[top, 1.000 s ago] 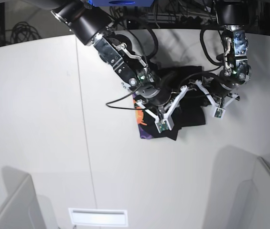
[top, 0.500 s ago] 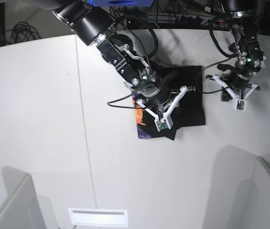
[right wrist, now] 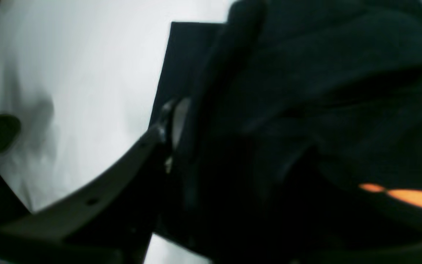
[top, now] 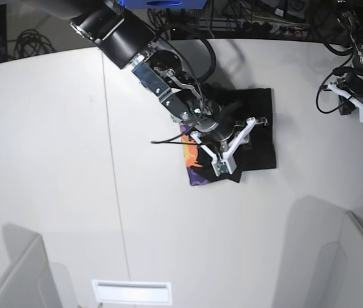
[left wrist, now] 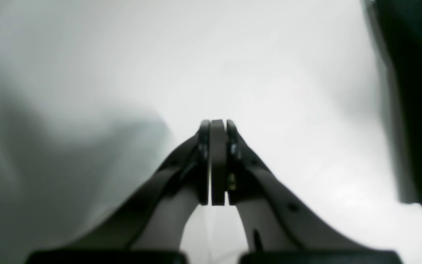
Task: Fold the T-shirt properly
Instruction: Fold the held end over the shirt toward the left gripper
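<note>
T-shirt (top: 253,131) lies near the far middle of the white table (top: 53,160), already a compact dark bundle, with an orange and purple strip of print showing at its near-left edge. Right gripper (top: 227,149) is above the bundle; in the right wrist view one finger (right wrist: 123,165) shows over the cloth's edge and black fabric fills much of the frame, so can't tell whether it is pinching cloth or empty, the other finger is hidden. Left gripper (top: 360,102) is well apart from the shirt, out by the table's far edge on the base view's right, jaws pressed together on nothing; left wrist view shows only bare table and a dark cloth edge at the frame's side. Judgement: late stage, last fold or tidy-up. Bundle looks lopsided, print strip sticking out and the near edge uneven. Next move likely calls for the right gripper to square the edges if needed.
</note>
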Action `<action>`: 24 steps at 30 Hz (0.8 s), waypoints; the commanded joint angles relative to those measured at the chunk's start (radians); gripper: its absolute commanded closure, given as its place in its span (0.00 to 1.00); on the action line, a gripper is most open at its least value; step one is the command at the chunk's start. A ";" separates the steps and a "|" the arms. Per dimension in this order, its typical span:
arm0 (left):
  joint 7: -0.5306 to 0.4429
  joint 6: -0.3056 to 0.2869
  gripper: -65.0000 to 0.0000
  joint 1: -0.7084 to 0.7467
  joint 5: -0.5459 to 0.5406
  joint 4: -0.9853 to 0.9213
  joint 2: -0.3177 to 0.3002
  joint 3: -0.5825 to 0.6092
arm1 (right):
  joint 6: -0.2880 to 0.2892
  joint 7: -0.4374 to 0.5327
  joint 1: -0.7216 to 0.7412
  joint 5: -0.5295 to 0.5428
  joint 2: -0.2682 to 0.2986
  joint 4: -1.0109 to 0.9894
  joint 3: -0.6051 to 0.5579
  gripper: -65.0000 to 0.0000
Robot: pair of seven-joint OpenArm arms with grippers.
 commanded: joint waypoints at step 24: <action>-0.021 -0.001 1.00 0.008 -0.021 -0.012 -0.019 -0.008 | 0.006 0.026 0.112 0.155 -0.017 0.014 -0.132 0.33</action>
